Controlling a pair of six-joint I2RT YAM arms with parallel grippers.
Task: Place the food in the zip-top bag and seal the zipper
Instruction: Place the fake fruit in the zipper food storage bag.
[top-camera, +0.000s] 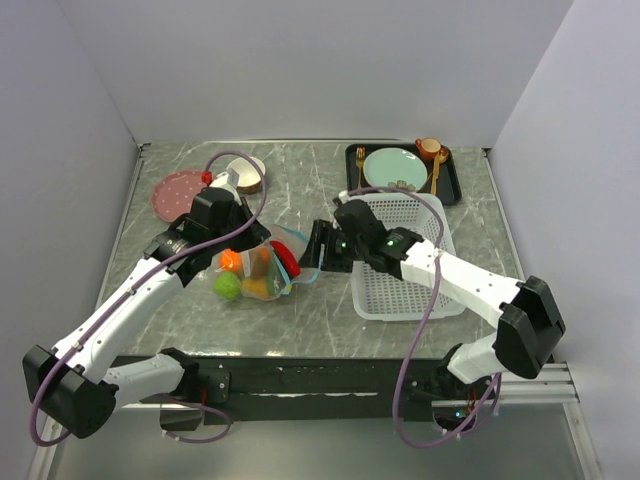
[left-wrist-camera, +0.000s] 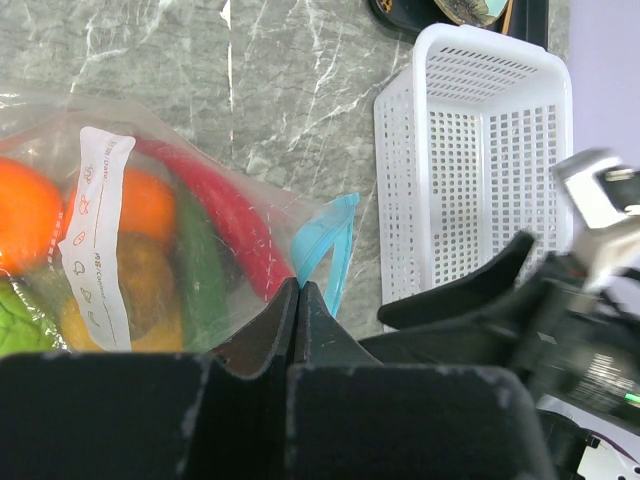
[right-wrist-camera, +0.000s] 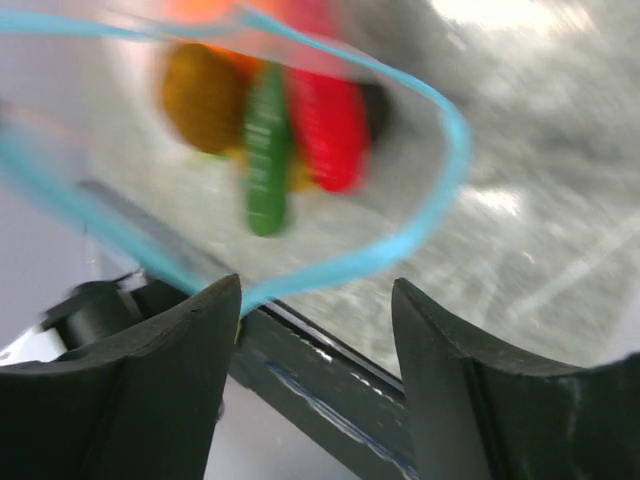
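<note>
The zip-top bag (top-camera: 262, 268), with the food (left-wrist-camera: 150, 250) inside, was seen on the table (top-camera: 300, 325) beside the white basket (left-wrist-camera: 470, 180). Its edge was pinched by the left gripper (left-wrist-camera: 297, 300); the right gripper (right-wrist-camera: 315, 290) was held wide at the gaping zipper (right-wrist-camera: 461, 140).

The left arm (top-camera: 125, 308) and the right arm (top-camera: 470, 284) are white tubes linked by chunky black joints, each carrying a purple cable (top-camera: 237, 153). The right gripper (right-wrist-camera: 315, 285) has thick black fingers (right-wrist-camera: 160, 390); green lights (top-camera: 388, 240) glow on its wrist.

Food (top-camera: 262, 286) in bag (top-camera: 282, 238), left of basket (top-camera: 405, 300).
</note>
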